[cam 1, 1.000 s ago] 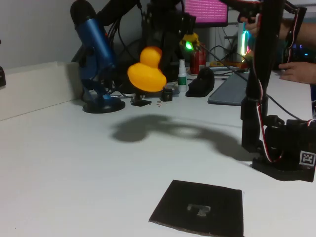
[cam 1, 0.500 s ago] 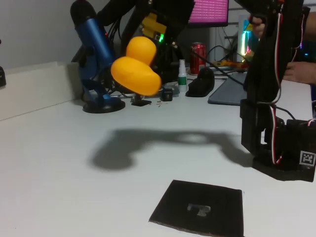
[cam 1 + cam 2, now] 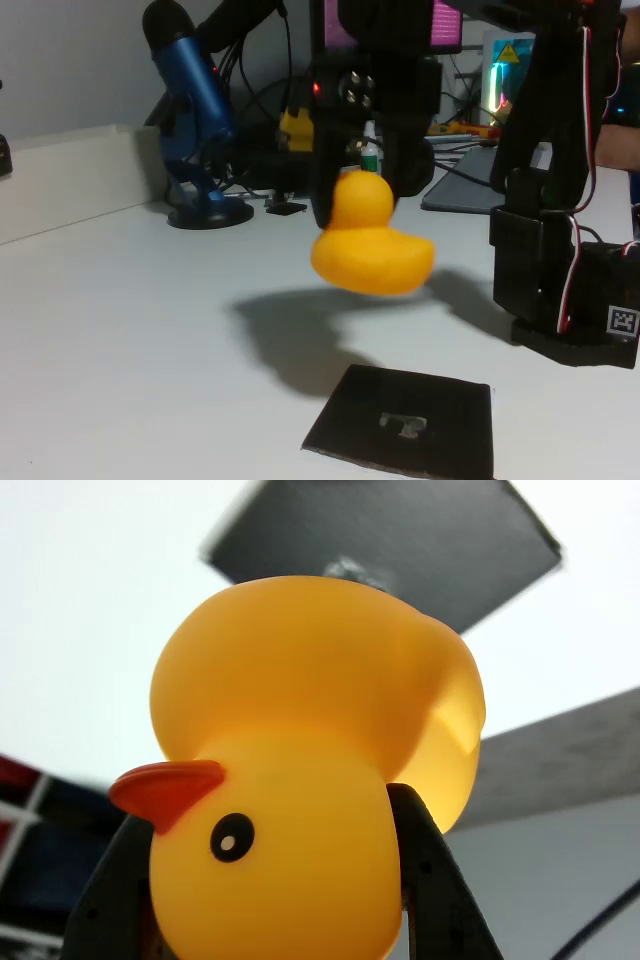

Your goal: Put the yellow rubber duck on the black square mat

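**Duck in the air, short of the mat**

The gripper (image 3: 362,190) is clamped on the head of the yellow rubber duck (image 3: 372,250), which hangs at mid-frame in the fixed view, clear of the white table (image 3: 120,330). The black square mat (image 3: 405,420) lies flat at the lower centre, below and slightly right of the duck. In the wrist view the dark fingers (image 3: 425,880) flank the duck's head, with the mat at the top of the frame. The step in hand looks like the carry. The next move calls for bringing the duck over the mat's centre, lowering it, then letting go.
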{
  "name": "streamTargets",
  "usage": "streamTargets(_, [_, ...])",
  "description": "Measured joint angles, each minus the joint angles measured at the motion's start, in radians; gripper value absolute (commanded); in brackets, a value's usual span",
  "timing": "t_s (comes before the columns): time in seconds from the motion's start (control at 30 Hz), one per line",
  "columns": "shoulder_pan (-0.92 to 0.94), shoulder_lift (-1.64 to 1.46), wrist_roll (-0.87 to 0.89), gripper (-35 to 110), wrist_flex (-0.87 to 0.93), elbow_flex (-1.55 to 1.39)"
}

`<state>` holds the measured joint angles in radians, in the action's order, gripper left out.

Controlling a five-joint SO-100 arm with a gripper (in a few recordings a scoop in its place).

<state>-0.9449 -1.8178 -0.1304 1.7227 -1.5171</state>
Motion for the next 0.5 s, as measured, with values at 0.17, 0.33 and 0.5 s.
streamTargets(0.17, [-0.028,0.094,-0.002,17,-0.006,-0.072])
streamTargets(0.33, [-0.029,0.192,-0.005,17,-0.009,-0.087])
streamTargets(0.5, [-0.029,0.218,-0.054,17,-0.009,-0.087])
